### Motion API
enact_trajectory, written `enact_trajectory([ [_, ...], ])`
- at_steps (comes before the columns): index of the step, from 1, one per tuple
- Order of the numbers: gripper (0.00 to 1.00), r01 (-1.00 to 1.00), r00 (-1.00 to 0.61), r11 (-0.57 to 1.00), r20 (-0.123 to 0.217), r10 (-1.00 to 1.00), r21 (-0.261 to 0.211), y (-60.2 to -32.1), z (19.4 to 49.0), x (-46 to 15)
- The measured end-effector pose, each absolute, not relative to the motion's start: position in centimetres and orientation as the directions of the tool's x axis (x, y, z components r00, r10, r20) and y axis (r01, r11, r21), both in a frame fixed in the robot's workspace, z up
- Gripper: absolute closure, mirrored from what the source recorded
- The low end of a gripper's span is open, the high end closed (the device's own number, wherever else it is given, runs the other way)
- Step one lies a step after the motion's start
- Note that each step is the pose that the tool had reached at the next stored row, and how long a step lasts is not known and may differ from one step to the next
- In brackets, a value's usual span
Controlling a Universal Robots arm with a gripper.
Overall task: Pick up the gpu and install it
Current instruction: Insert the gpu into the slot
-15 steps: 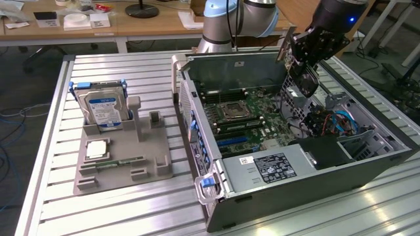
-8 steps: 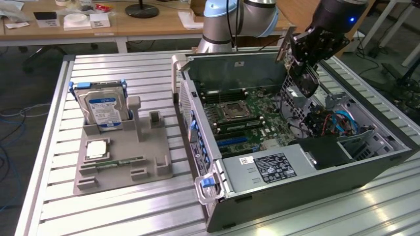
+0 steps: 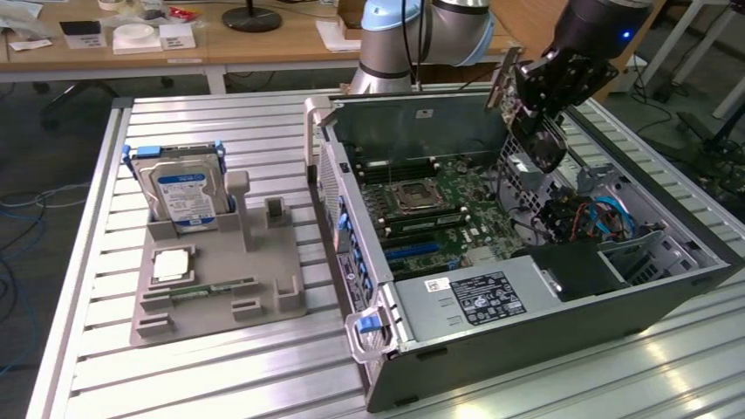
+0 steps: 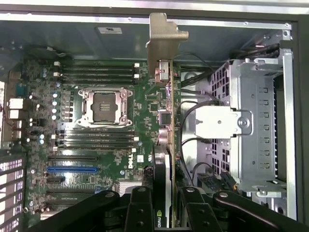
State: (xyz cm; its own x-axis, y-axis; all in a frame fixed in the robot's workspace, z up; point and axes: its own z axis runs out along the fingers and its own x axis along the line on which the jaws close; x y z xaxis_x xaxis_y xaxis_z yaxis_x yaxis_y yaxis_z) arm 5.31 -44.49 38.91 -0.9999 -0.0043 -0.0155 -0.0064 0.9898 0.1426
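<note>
In the exterior view, the claw [image 3: 538, 109] is hanging over the far end of the open computer case [image 3: 559, 305], toward the exterior view's right, and is gripping the gpu [image 3: 543, 144] between its partly closed fingers. The card is showing as a thin dark board with a brownish edge. It is standing steeply on edge, its long axis running from high down towards the inside of the case. Well apart on the tabletop [image 3: 233, 375], a hard drive [image 3: 184, 196] with a blue label is standing in a grey holder [image 3: 222, 288].

In the wrist view, the gpu [image 4: 166, 121] is appearing edge-on — a narrow strip clamped between the claw [image 4: 166, 212] fingers. Its long axis is pointing straight away from the claw, and its silver end bracket [image 4: 164, 34] is sitting at the far end, by the case wall. A black cooler with a green logo is showing next to the fingers. The card is lying over the green motherboard [image 4: 106, 159], between the processor socket [image 4: 105, 107] and the metal drive cage [image 4: 256, 121].
</note>
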Motion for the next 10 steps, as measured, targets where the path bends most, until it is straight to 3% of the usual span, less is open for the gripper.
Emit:
enact_trajectory([
  [10,0.73,-0.049,-0.999,0.989,-0.015,-0.048,0.143,-44.49,38.91,5.31],
])
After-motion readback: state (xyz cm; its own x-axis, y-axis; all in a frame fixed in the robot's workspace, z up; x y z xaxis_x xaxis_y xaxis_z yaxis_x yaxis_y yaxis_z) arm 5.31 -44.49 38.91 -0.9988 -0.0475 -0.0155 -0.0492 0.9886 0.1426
